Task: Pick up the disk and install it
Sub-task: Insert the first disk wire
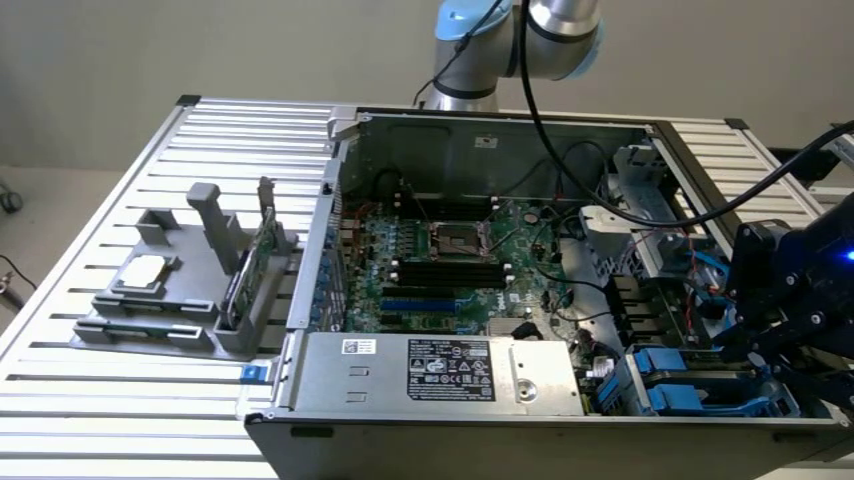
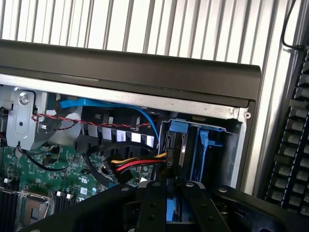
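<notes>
In the wrist view my gripper [image 2: 173, 186] hangs over the drive bay in the corner of the open computer case [image 2: 145, 72]. Its two black fingers [image 2: 153, 203] are shut on a thin, edge-on strip of bright blue, the carrier of the disk [image 2: 173, 209]. The drive's metal face and label are hidden by the fingers. Just beyond the fingertips stand the bay's blue brackets [image 2: 205, 140] and a blue tab [image 2: 178, 126]. In the exterior view the gripper [image 1: 767, 335] sits low over the drive bays [image 1: 674, 385] at the case's near corner, on the exterior view's right.
Red, yellow and black power cables [image 2: 135, 166] and a blue data cable [image 2: 96, 104] run close to the bay. The power supply [image 1: 441, 365] and motherboard [image 1: 441, 250] lie inside the case. A grey fixture [image 1: 174, 290] holding a small silver chip [image 1: 144, 272] stands on the slatted table [image 1: 80, 390].
</notes>
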Robot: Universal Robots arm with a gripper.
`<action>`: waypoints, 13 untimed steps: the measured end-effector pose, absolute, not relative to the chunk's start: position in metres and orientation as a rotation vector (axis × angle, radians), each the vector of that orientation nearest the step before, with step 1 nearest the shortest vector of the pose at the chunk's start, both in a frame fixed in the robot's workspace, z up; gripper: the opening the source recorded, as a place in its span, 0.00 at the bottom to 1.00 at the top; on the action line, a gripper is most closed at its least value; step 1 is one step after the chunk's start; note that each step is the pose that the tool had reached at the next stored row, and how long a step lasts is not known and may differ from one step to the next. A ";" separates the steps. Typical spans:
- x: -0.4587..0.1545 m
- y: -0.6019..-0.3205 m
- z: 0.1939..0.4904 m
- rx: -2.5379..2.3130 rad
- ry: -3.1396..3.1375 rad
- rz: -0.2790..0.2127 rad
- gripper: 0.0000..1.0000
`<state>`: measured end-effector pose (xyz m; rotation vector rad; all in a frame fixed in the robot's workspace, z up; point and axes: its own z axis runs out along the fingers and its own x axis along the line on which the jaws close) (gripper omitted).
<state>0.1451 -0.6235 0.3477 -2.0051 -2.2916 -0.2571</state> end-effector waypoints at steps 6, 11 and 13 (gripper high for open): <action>0.145 -0.623 0.348 -2.005 -2.292 -0.257 0.18; 0.145 -0.623 0.348 -2.005 -2.292 -0.257 0.18; 0.145 -0.623 0.348 -2.005 -2.292 -0.257 0.18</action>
